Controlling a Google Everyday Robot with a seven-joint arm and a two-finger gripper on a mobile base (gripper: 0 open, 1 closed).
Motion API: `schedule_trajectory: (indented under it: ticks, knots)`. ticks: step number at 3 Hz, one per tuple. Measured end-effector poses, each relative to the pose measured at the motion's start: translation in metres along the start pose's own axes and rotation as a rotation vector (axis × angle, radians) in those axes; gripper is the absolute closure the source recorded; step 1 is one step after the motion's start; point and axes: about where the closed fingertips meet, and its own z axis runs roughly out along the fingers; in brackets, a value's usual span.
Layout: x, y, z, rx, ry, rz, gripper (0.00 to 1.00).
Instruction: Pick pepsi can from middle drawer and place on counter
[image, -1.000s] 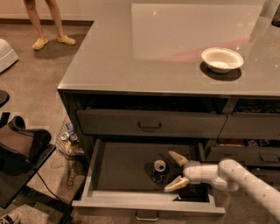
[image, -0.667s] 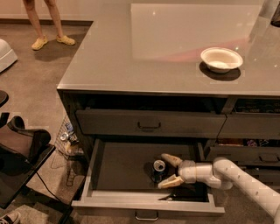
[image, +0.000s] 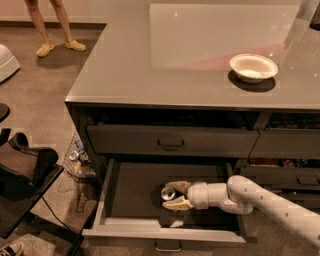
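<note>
The gripper (image: 173, 195), in dark middle drawer (image: 132, 192), jaws apart, seemingly flanks cylindrical pepsi can (image: 167, 193).

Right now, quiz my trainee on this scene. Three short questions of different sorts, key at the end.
1. True or false: the can is on the counter.
2. Where is the end effector?
A) over the counter
B) inside the open middle drawer, at the can
C) out of view
3. Fill in: on the counter sits a white ____.

Key
1. False. The can is in the middle drawer.
2. B
3. bowl
</note>
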Motion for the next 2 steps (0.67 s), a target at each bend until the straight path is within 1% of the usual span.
schedule_trajectory:
  ticks: [1, 2]
  knots:
    - [-0.023, 0.009, 0.007, 0.016, 0.056, 0.001, 0.94]
    - [-0.064, 0.018, -0.006, 0.026, 0.06, 0.016, 1.0]
